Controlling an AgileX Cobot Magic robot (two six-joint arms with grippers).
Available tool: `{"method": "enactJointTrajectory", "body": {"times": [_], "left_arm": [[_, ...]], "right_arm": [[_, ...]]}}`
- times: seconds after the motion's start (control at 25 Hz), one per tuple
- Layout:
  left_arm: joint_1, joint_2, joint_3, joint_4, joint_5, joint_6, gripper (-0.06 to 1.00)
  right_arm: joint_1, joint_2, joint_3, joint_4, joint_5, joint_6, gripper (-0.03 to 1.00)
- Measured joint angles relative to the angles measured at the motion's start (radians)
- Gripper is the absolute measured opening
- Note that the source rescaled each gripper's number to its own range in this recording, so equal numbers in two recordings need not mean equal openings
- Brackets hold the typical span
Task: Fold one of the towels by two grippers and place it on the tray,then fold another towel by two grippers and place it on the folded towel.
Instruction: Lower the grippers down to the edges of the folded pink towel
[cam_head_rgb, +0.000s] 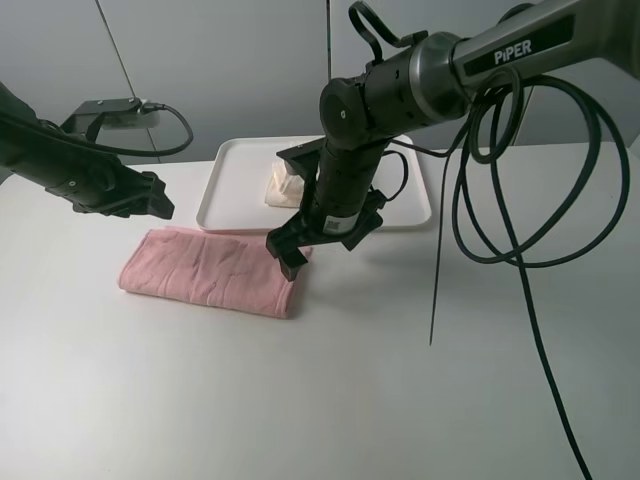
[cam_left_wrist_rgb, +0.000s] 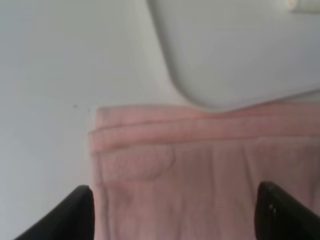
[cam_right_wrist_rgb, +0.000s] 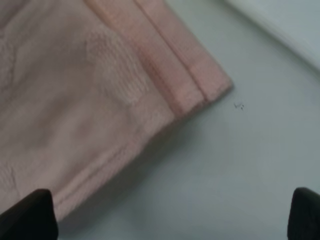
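The pale pink towel (cam_head_rgb: 210, 270) lies folded into a long strip on the table, just in front of the white tray (cam_head_rgb: 230, 152). On the tray sits the folded cream towel (cam_head_rgb: 281, 187), partly hidden by my right arm. My left gripper (cam_head_rgb: 155, 205) hovers open above the strip's far left corner; in the left wrist view its fingers (cam_left_wrist_rgb: 75, 215) stand wide over the pink towel (cam_left_wrist_rgb: 200, 165) near the tray (cam_left_wrist_rgb: 240, 50). My right gripper (cam_head_rgb: 320, 246) is open over the strip's right end. Its wrist view shows the pink towel's (cam_right_wrist_rgb: 75, 100) corner and nothing between the fingertips (cam_right_wrist_rgb: 30, 215).
Black cables (cam_head_rgb: 500, 230) hang in loops from the right arm down to the table at the right. White table surface (cam_head_rgb: 300, 400) stretches in front of the towel. A grey wall stands behind the tray.
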Motion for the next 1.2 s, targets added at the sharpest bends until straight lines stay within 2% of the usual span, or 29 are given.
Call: {"method": "enactJointTrajectory", "body": {"times": [0.08,0.12,0.16,0.24,0.48,0.92,1.2], "left_arm": [[0.000,0.039,-0.067,0.226,0.112,-0.176,0.85],[0.000,0.058,-0.096,0.292,0.162,-0.254,0.85],[0.002,0.075,-0.121,0.343,0.201,-0.311,0.85],[0.004,0.101,-0.160,0.392,0.251,-0.362,0.85],[0.004,0.185,-0.245,0.436,0.361,-0.416,0.85],[0.004,0.284,-0.256,0.493,0.366,-0.465,0.85],[0.004,0.291,-0.261,0.501,0.366,-0.473,0.85]], "right_arm": [[0.000,0.000,0.000,0.015,0.012,-0.004,1.00],[0.000,0.000,0.000,0.017,0.017,-0.007,1.00],[0.000,0.000,0.000,0.020,0.018,-0.007,1.00],[0.000,-0.002,0.000,0.024,0.022,-0.009,1.00],[0.000,-0.002,0.000,0.065,0.032,-0.031,1.00],[0.000,-0.002,0.000,0.089,0.079,-0.047,1.00],[0.000,-0.002,0.000,0.096,0.085,-0.030,1.00]]}}
